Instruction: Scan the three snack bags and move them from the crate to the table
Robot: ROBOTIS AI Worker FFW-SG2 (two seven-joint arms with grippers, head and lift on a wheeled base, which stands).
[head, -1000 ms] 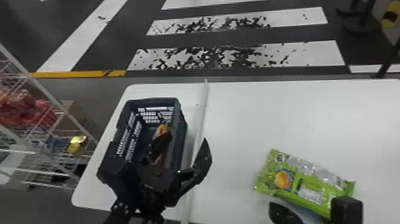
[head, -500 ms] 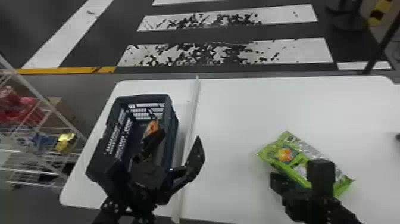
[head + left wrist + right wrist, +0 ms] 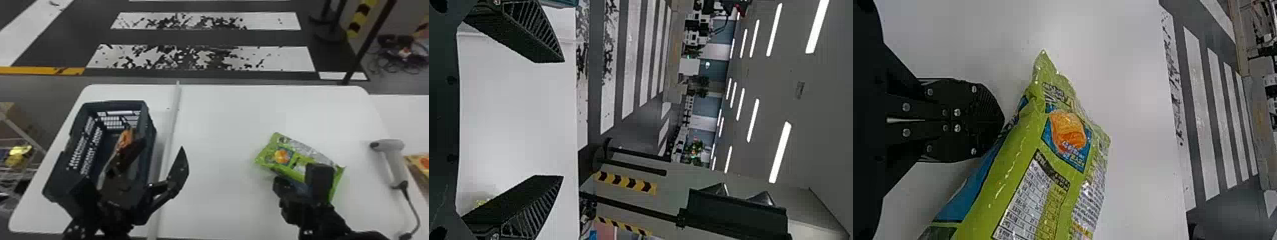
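We judged the green snack bag (image 3: pixel 281 156) light and soft, its contents likely easy to crush and its glossy film apt to slide or crumple under a hard pinch. It lay on the white surface (image 3: pixel 223 121), well apart from the crate (image 3: pixel 111 105). We would have taken it across the filled middle with an even, gentle squeeze, keeping the printed panel uncovered for the scanner (image 3: pixel 395 156), and avoided the thin sealed ends, which could have folded. The right gripper (image 3: pixel 999 120) had its fingers clenched together beside the bag, with no film between them. The left gripper (image 3: pixel 162 145) was released, its fingers spread wide and empty at the crate, where we saw an orange item (image 3: pixel 126 140), perhaps another snack bag.

Against the first earlier frame, the green bag had shifted farther from the white strip (image 3: pixel 172 127) and farther from the robot, and it lay at a changed slant. The right gripper had come farther over it. Our head view had turned rightward, bringing in the scanner and an orange packet (image 3: pixel 419 162) at the edge.
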